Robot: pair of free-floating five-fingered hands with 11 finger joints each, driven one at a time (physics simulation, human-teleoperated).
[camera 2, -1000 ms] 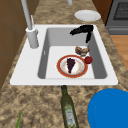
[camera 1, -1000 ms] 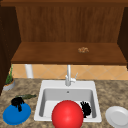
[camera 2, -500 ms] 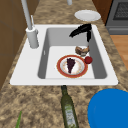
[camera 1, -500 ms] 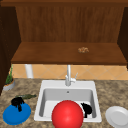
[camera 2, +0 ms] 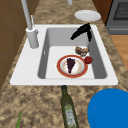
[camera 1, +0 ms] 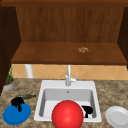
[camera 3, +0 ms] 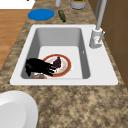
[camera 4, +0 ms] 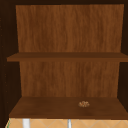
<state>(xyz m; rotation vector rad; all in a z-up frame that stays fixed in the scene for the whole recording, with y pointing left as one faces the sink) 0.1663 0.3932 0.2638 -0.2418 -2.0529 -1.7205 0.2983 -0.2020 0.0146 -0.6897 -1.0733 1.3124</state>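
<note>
Right robot hand [camera 1: 87, 110] hovers at about rim height above the sink's right end; in the right side view [camera 3: 37, 67] its fingers stretch out straight toward the rim of the red-rimmed plate [camera 3: 65, 60], well above it and short of it, not touching; nothing is gripped. In the left side view the same hand [camera 2: 81, 32] arches above a small brown food item [camera 2: 82, 50] and a little red ball [camera 2: 88, 59] beside the plate [camera 2: 72, 66]; a dark piece of food [camera 2: 71, 64] lies on the plate's middle.

Progress judged: the hand has not yet reached the plate and has no hold on it; plate and food lie flat on the sink floor; reaching, grasping and lifting are all left.

Left robot hand [camera 1: 17, 102] hangs over the blue plate [camera 1: 17, 114] on the surface [camera 1: 110, 92], fingers curled and drooping, holding nothing visible; green bottle [camera 2: 68, 108] lies nearby; white plate [camera 1: 117, 116] at the far right; a big red ball [camera 1: 67, 115] sits in front; small brown crumb [camera 4: 84, 103] on the cabinet shelf.

Versus the earlier frames: the right hand has shifted, its fingers now less spread; the left hand and all items are in the same places.
</note>
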